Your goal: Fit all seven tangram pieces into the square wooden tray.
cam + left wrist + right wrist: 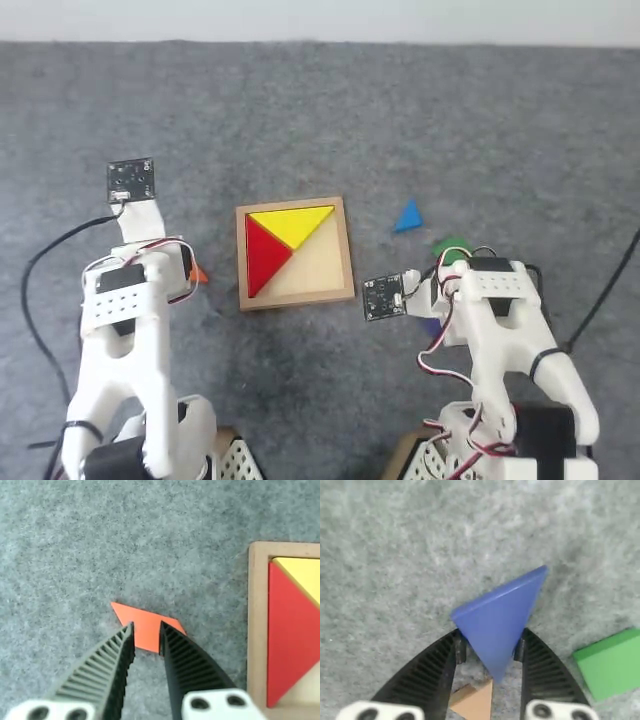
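The square wooden tray (345,285) lies mid-table with a yellow triangle (290,224) and a red triangle (263,256) in it; its edge (256,620) also appears in the left wrist view. An orange parallelogram (147,622) lies flat on the carpet left of the tray. My left gripper (146,628) hangs over it, open by a narrow gap, with the piece showing between the tips. My right gripper (490,645) is shut on a dark blue triangle (497,617), tilted up off the carpet right of the tray. Beneath it lies a tan piece (471,701).
A green piece (612,662) lies close beside the right gripper, also seen by the right arm (450,246). A light blue triangle (408,217) rests on the grey carpet right of the tray. Black cables trail at both table sides.
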Robot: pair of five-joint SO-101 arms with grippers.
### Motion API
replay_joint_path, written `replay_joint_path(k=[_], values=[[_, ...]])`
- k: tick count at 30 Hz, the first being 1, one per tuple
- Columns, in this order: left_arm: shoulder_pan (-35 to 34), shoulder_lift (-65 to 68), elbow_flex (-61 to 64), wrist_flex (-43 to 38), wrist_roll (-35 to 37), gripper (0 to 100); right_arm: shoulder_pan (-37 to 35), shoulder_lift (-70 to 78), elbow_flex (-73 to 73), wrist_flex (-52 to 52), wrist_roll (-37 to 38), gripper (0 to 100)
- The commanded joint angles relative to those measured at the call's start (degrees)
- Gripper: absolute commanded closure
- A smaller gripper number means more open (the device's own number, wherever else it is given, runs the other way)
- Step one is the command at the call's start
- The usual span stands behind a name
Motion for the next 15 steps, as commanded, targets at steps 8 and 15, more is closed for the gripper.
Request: replay_joint_path(k=[8, 15], values=[[0.5, -1.9, -0.6, 0.1, -0.5, 92, -0.1, 0.7, -0.9, 4.6, -1.9, 71.9], [0.5, -1.9, -0.6, 0.1, -0.5, 92, -5.9, 0.7, -1.0, 9.1, -7.4, 71.9]])
